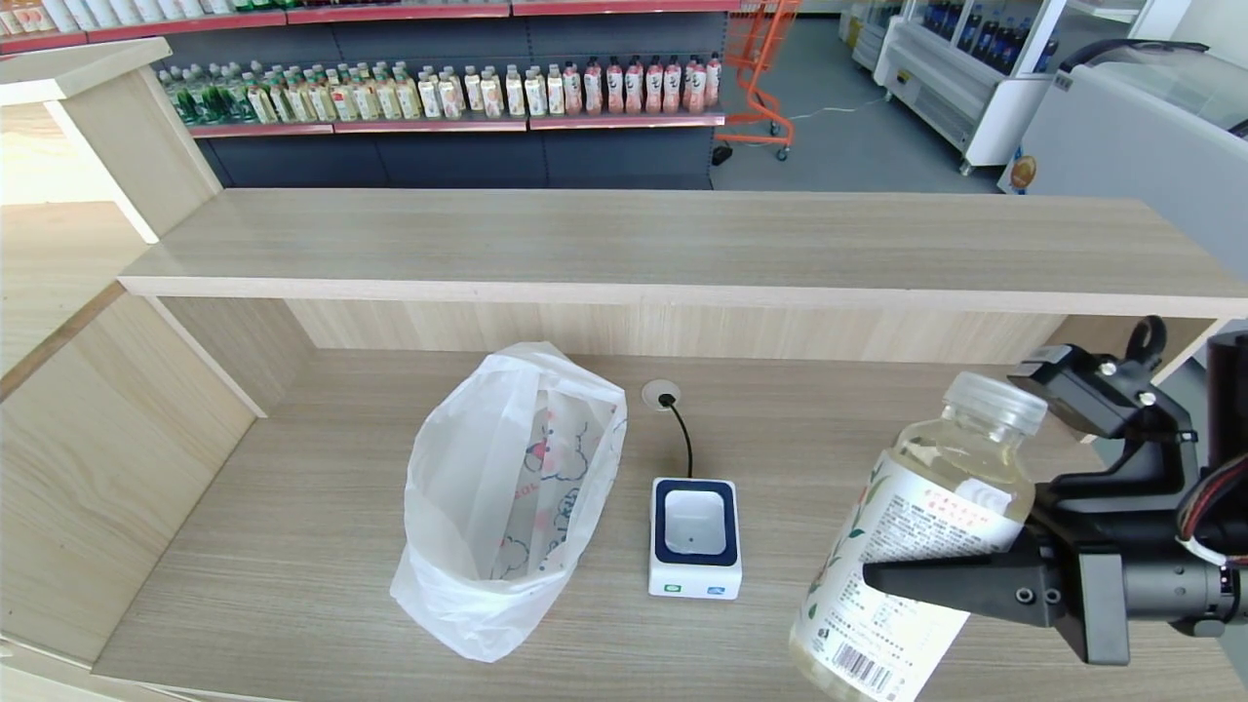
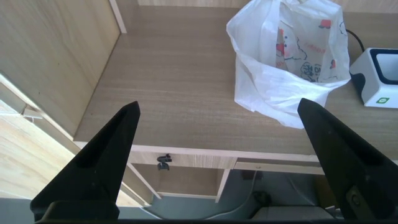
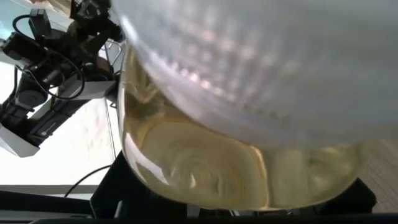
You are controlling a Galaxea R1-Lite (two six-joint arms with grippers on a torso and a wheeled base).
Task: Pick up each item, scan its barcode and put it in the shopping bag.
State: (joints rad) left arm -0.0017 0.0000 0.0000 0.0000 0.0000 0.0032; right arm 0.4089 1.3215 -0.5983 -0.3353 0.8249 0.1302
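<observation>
My right gripper [image 1: 960, 575] is shut on a clear bottle [image 1: 916, 541] of pale yellow drink with a white label, held tilted above the counter's right front. A barcode shows near the bottle's lower end. The bottle [image 3: 249, 112] looms close in the right wrist view. The white and blue barcode scanner [image 1: 694, 536] lies on the counter to the left of the bottle. A white plastic shopping bag [image 1: 507, 497] stands open left of the scanner, with print on its plastic. My left gripper [image 2: 217, 162] is open, held off the counter's front edge, short of the bag [image 2: 289, 59].
The wooden counter [image 1: 322, 546] is walled by a raised ledge [image 1: 624, 244] at the back and a side panel [image 1: 107, 468] on the left. The scanner's cable [image 1: 682, 434] runs to a hole in the counter. Store shelves with bottles stand beyond.
</observation>
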